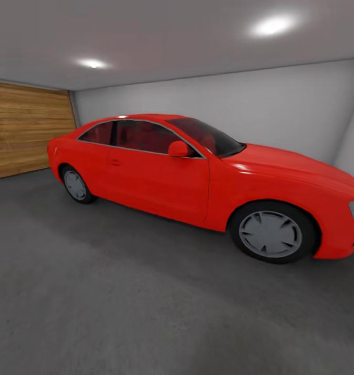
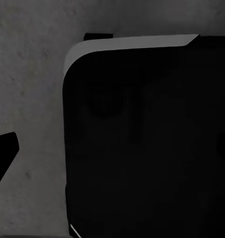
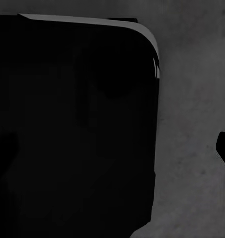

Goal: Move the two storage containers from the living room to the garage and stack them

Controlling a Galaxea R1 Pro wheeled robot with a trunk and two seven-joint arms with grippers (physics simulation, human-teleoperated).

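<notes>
Here in the garage, no orange bin anywhere I can see and no telling either tool's grip, I'd fear rolling across the floor [image 1: 119,291] into the red car [image 1: 198,177].

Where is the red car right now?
In the head view the red car stands on the grey concrete floor against the pale back wall, its rear toward the wooden wall at left.

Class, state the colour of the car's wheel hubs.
Grey wheel hubs on the red car, head view.
</notes>
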